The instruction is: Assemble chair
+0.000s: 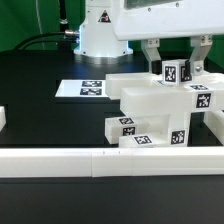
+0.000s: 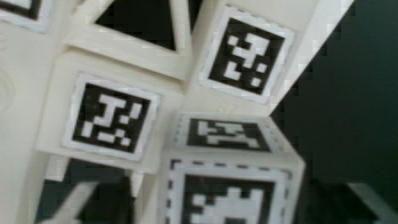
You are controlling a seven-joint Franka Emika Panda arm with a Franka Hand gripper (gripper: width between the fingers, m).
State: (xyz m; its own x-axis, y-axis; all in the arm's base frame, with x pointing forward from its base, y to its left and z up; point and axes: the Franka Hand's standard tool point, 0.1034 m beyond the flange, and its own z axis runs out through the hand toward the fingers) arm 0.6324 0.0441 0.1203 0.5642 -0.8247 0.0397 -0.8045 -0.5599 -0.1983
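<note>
The partly built white chair (image 1: 158, 112) stands right of the middle in the exterior view, blocky and covered in black-and-white tags. A short tagged post (image 1: 178, 72) sticks up at its top. My gripper (image 1: 178, 62) hangs straight over that post, open, one finger on each side and a gap at both. In the wrist view the post's tagged face (image 2: 222, 195) fills the space between my gripper (image 2: 222, 205) and its dark fingers (image 2: 365, 198), which stand apart from it. Further tagged chair panels (image 2: 116, 115) lie beyond. Nothing is held.
The marker board (image 1: 86, 88) lies flat on the black table toward the exterior view's left, in front of the robot base (image 1: 100, 35). A long low white border rail (image 1: 100, 158) runs along the front. Another white rail end (image 1: 3, 120) shows at the left edge.
</note>
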